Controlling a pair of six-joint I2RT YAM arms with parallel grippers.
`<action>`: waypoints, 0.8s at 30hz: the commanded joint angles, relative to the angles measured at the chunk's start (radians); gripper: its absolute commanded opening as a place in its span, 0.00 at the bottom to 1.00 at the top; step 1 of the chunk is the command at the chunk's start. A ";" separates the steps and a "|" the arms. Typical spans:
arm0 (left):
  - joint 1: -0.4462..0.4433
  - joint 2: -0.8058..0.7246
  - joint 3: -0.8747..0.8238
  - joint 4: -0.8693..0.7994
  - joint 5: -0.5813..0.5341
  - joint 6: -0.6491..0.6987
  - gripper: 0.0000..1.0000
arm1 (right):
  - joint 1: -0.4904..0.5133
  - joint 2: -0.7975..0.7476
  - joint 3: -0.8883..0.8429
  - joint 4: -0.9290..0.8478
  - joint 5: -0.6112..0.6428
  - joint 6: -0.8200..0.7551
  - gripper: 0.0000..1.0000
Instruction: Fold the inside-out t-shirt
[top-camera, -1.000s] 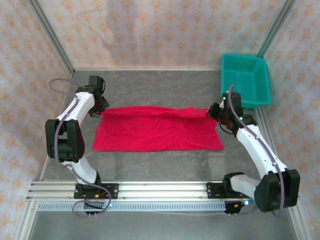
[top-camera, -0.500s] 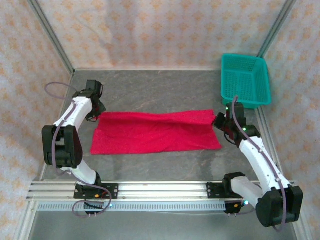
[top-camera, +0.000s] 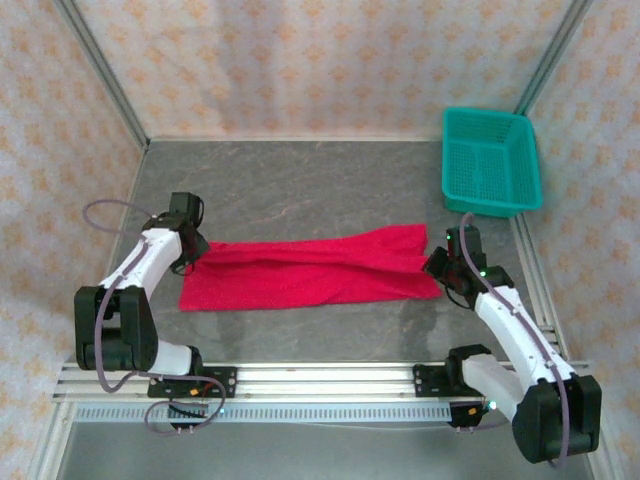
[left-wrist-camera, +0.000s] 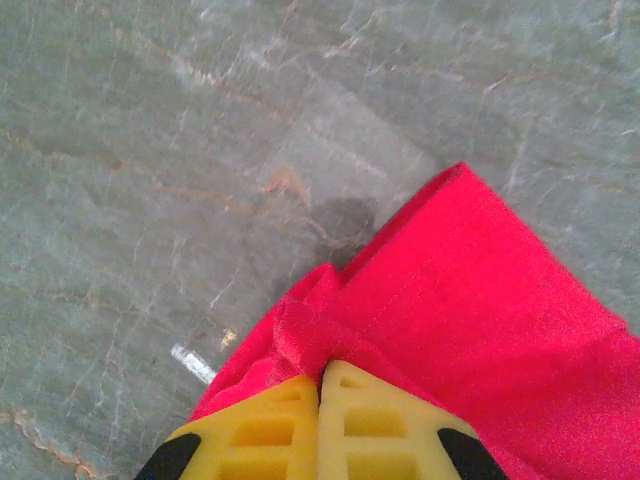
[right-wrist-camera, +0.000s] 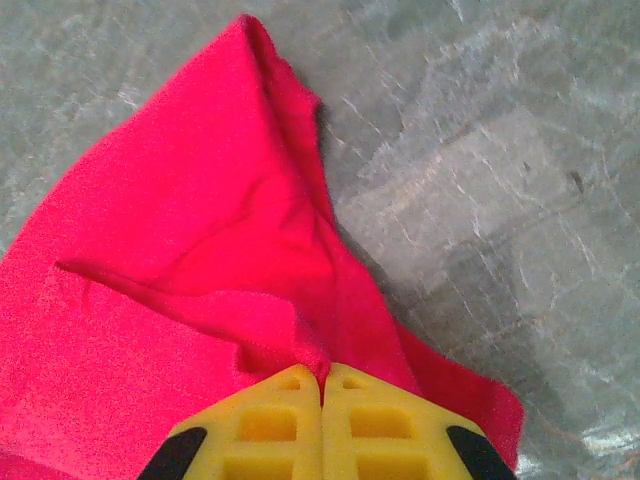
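The inside-out t-shirt (top-camera: 310, 272) is a bright red cloth stretched in a long low band across the grey table between the two arms. My left gripper (top-camera: 198, 248) is shut on its left far corner; in the left wrist view the yellow fingers (left-wrist-camera: 322, 385) pinch a bunched fold of the t-shirt (left-wrist-camera: 470, 290). My right gripper (top-camera: 436, 262) is shut on the right edge; the right wrist view has its yellow fingers (right-wrist-camera: 322, 382) closed on a ridge of the t-shirt (right-wrist-camera: 190, 230). No tag is visible.
A teal mesh basket (top-camera: 490, 160) stands at the back right corner. The metal rail (top-camera: 320, 385) with both arm bases runs along the near edge. Patterned walls close the sides and back. Bare grey table (top-camera: 310, 180) lies behind the cloth.
Both grippers have drawn toward the near edge, pulling the far edge of the t-shirt over itself. The red cloth has become a narrower band.
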 joint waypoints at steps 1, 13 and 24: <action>-0.007 -0.012 -0.046 0.051 -0.020 -0.044 0.00 | -0.008 -0.033 -0.032 0.047 0.012 0.057 0.01; -0.039 -0.063 -0.034 -0.001 -0.053 -0.074 0.45 | -0.004 0.002 0.051 0.028 -0.017 0.036 0.44; -0.113 -0.020 0.023 -0.010 -0.019 -0.072 0.43 | 0.222 0.526 0.328 0.121 -0.100 -0.075 0.50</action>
